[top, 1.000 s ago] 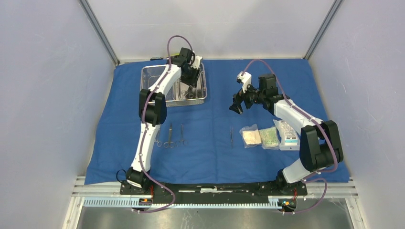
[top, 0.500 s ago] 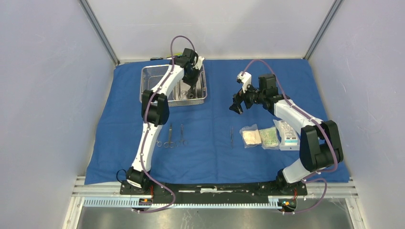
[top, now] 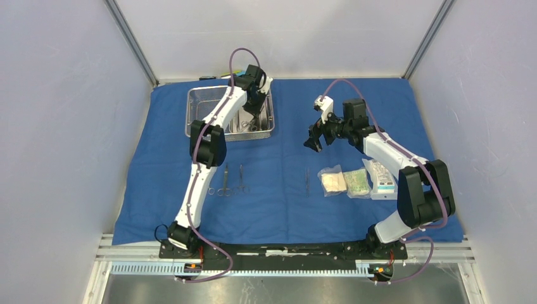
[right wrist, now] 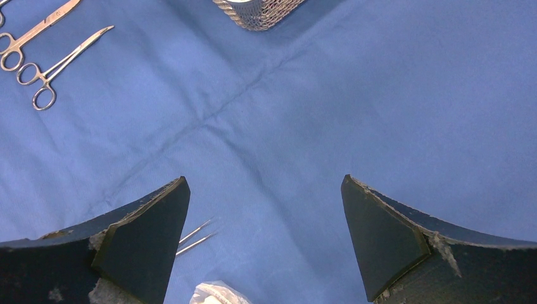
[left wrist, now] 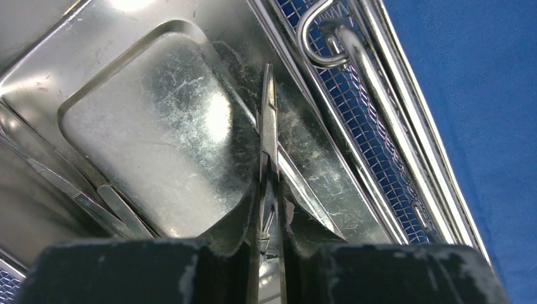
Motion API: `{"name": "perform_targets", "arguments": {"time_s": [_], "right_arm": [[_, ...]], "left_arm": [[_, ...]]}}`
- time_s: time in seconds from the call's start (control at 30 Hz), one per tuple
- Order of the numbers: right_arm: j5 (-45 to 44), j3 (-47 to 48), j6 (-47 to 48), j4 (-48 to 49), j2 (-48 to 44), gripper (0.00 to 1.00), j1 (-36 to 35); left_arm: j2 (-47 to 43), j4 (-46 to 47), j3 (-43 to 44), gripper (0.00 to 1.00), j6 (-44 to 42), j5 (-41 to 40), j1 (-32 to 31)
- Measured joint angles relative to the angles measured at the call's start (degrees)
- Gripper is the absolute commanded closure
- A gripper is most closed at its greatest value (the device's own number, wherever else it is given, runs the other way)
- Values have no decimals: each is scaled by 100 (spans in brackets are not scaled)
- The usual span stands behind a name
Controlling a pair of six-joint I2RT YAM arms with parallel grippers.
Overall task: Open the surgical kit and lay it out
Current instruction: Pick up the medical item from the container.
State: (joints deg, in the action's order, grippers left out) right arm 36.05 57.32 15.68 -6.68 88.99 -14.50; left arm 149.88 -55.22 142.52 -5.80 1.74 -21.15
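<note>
The left arm (top: 197, 190) and right arm (top: 387, 150) are white with black joints, looping purple cables (top: 232, 60) and scuffed black fingers (right wrist: 145, 234).

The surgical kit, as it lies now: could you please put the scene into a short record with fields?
Left gripper: shut on a slim instrument inside the steel pan
Right gripper: open, above the blue cloth, holding nothing
Mesh tray: far left of the cloth, pan inside it
Laid out on cloth: ringed instruments, tweezers, packets
</note>
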Motion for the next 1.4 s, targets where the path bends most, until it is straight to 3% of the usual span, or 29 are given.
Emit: {"name": "perform_targets", "arguments": {"time_s": [0.53, 1.4], "right_arm": [[2, -98, -2, 61, -76, 2, 0], [2, -98, -44, 61, -81, 2, 0]], "left_arm": [[-1008, 317, -1670, 98, -2, 138, 212], [-1226, 138, -1283, 98, -55, 136, 227]]}}
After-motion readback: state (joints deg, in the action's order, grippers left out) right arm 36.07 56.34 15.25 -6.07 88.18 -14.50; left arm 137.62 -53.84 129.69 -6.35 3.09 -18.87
